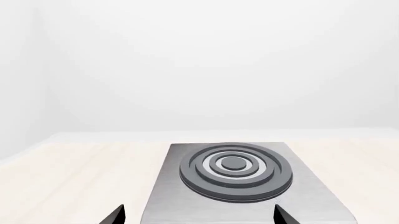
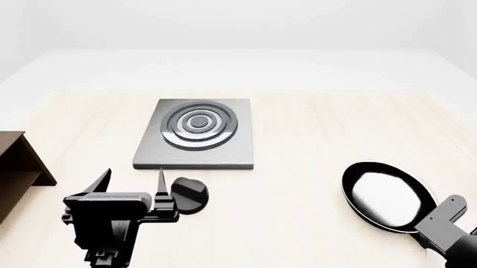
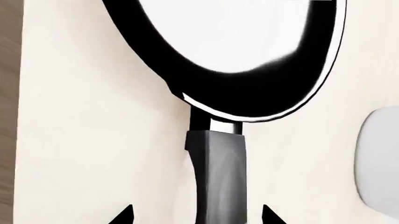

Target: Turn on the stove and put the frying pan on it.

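Note:
The stove (image 2: pixel 195 134), a square grey plate with a dark ring burner, lies on the pale table; its round black knob (image 2: pixel 187 195) sits apart, in front of it. My left gripper (image 2: pixel 130 180) hovers open just left of the knob, which its right finger partly hides. In the left wrist view the stove (image 1: pixel 237 172) fills the space ahead of the open left gripper (image 1: pixel 199 217). The frying pan (image 2: pixel 387 195), black with a pale inside, rests at the right. My right gripper (image 3: pixel 198 215) is open, its fingers either side of the pan handle (image 3: pixel 221 177) with gaps on both sides.
A brown wooden shelf (image 2: pixel 19 162) stands at the table's left edge, close to my left arm. A pale rounded object (image 3: pixel 380 163) shows at the edge of the right wrist view, beside the pan handle. A white wall rises behind the table.

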